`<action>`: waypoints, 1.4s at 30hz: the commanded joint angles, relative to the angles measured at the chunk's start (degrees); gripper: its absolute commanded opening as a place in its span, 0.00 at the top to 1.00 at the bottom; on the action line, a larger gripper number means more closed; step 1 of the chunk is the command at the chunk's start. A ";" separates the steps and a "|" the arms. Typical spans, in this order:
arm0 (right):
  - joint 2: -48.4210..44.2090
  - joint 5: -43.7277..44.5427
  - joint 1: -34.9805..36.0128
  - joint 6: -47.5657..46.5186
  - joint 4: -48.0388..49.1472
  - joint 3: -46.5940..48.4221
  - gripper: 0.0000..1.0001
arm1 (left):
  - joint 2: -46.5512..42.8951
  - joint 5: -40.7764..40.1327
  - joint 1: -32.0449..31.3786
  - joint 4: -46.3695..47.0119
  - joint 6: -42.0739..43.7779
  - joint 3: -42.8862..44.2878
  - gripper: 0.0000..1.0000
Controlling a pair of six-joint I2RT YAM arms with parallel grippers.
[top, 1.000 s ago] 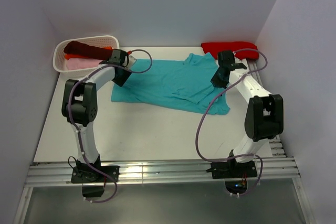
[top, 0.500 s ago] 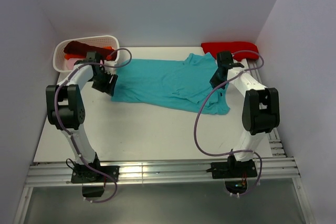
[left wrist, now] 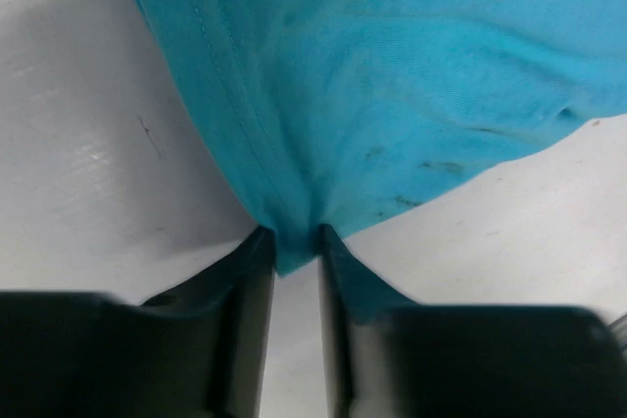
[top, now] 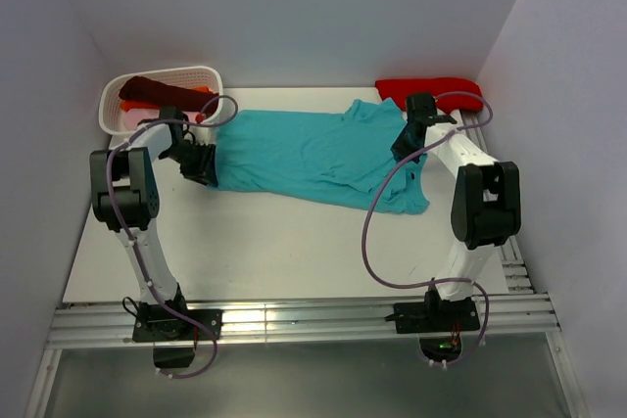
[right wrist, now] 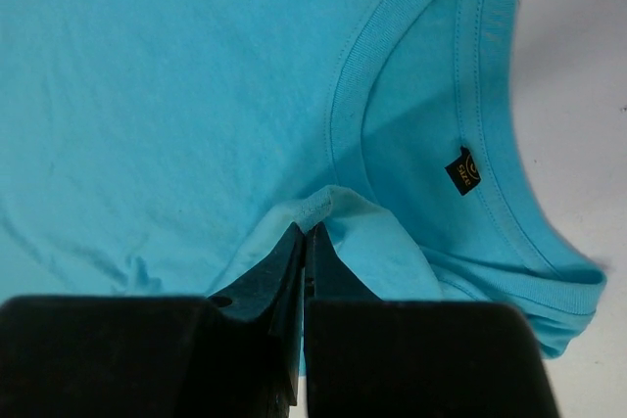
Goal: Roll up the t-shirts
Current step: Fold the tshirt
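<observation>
White table [top: 294, 242], one teal t-shirt [top: 294, 154], one red t-shirt [top: 431, 91], one basket [top: 110, 116]

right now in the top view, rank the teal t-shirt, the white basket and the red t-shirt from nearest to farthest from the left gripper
1. teal t-shirt: touching, its left edge is pinched by the left gripper.
2. white basket: just behind the gripper, in the far left corner.
3. red t-shirt: in the far right corner, beyond the whole teal shirt.
</observation>
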 commanded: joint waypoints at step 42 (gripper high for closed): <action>6.91 -2.00 -0.19 -1.24 -0.62 10.41 0.55 | -4.29 -10.16 0.56 4.21 2.49 -3.85 0.73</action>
